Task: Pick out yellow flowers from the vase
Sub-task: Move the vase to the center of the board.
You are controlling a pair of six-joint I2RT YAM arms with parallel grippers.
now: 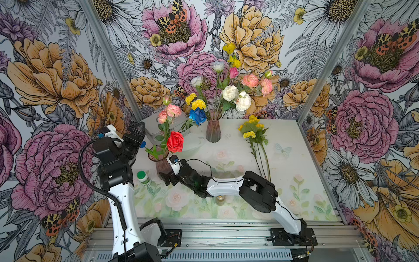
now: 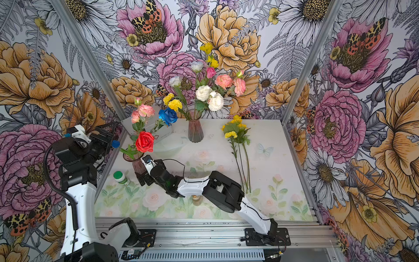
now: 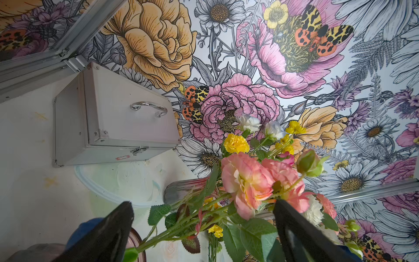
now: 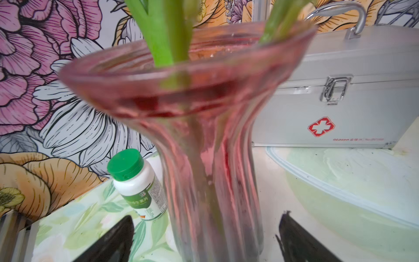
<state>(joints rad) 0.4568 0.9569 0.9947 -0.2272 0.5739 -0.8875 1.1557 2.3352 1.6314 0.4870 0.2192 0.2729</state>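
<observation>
top views, done: a bunch of yellow flowers (image 1: 249, 134) lies flat on the counter (image 1: 294, 181), on the right arm's side. its stems run toward the near edge, well apart from both vases.
top views, left to do: the back vase (image 1: 213, 131) holds more yellow among the white and pink blooms. two ruffled heads (image 1: 198, 104) sit low on the left arm's side and a tall yellow spray (image 1: 229, 48) stands at the very top. i'd call it partway, with several stems to go.
top views, front vase: the front vase (image 1: 161, 163) carries a red rose (image 1: 175, 141) and pink blooms (image 1: 169, 112). no yellow shows in it.
top views, left arm: it's raised at the counter's left edge, with the left end effector (image 1: 143, 135) up at bloom height and aimed at the flowers.
top views, right arm: it's stretched low across the counter, with the right end effector (image 2: 144, 179) down by the foot of the front vase.
left wrist: the left end effector (image 3: 203, 204) is spread wide and empty. pink blooms (image 3: 247, 181) and green stems sit just ahead of the gap, nothing pinched. the ruffled heads (image 3: 235, 143) show farther off.
right wrist: the right end effector (image 4: 206, 217) is spread wide too. the front vase (image 4: 210, 147) stands in the gap, with a finger on either side of its lower body, apparently clear of the glass, so no grip. a green-capped bottle (image 4: 136, 181) stands just beside the vase, with a metal case (image 4: 340, 102) behind and a pale oval printed on the counter.
</observation>
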